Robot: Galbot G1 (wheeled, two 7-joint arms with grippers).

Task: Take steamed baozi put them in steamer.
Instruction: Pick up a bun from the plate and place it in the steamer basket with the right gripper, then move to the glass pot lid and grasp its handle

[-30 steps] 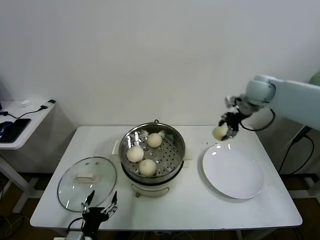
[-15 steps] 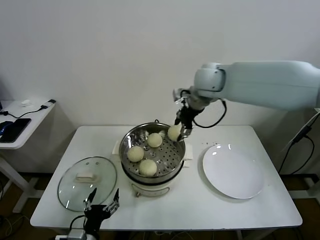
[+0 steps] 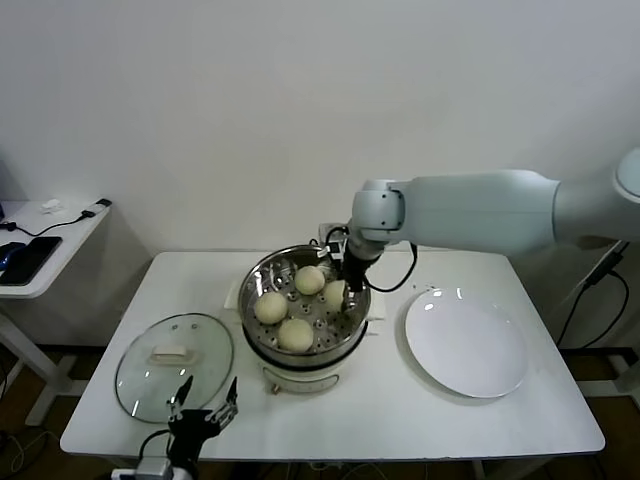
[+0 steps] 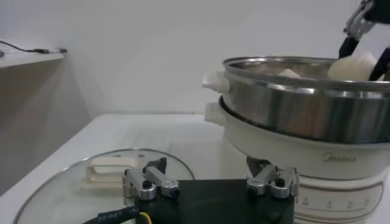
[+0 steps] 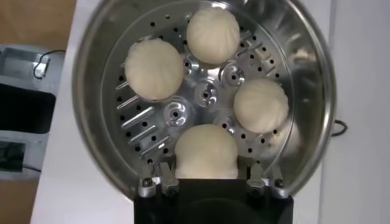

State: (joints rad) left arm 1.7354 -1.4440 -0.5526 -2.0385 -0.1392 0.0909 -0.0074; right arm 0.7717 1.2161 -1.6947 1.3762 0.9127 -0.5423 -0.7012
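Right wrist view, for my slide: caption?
Right gripper lowers the fourth baozi into the steamer beside three others.

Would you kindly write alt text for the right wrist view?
The right gripper holds a baozi low inside the steamer, above its perforated tray. Three more buns rest on the tray.

Lab-like room: bare white wall [image 3: 300, 100], white table [image 3: 400, 420].

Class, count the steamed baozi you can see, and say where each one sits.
4: three lie on the steamer tray; the fourth is in the right gripper, inside the steamer.
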